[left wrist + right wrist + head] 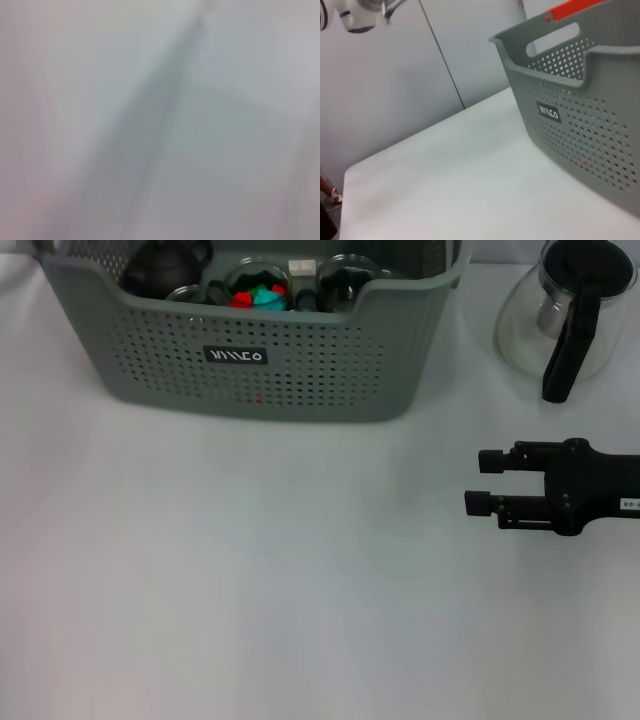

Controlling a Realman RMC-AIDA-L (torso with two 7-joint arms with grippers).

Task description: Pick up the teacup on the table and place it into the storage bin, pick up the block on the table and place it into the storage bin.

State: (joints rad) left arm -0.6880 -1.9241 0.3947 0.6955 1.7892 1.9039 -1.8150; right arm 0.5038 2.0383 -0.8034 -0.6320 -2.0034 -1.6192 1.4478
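Although the task names a teacup and a block on the table, neither shows on the white table now; the bare surface in front of the robot holds nothing to pick. The storage bin stands at the far side, left of centre, its perforated wall and black label facing the robot. Inside it, just behind the dipped front rim, lie a dark teapot-like vessel, some glass pieces, and a cluster of red and teal items that may include the block. I cannot tell which of the glass pieces, if any, is the teacup. Judged from this, the job is probably near its end, though whether anything is still in the left gripper cannot be told.

The right gripper hangs over the table at the right, well apart from the bin, its two fingers pointing left with a plain gap between them and nothing held. That empty, parted stance, clear of the bin wall, suits an arm that has nothing left to carry. A glass carafe with a black handle sits at the far right, beyond the gripper.

The left arm shows only at the top-left corner of the right wrist view; its wrist camera shows only a featureless grey blur, so the gripper's state cannot be told.
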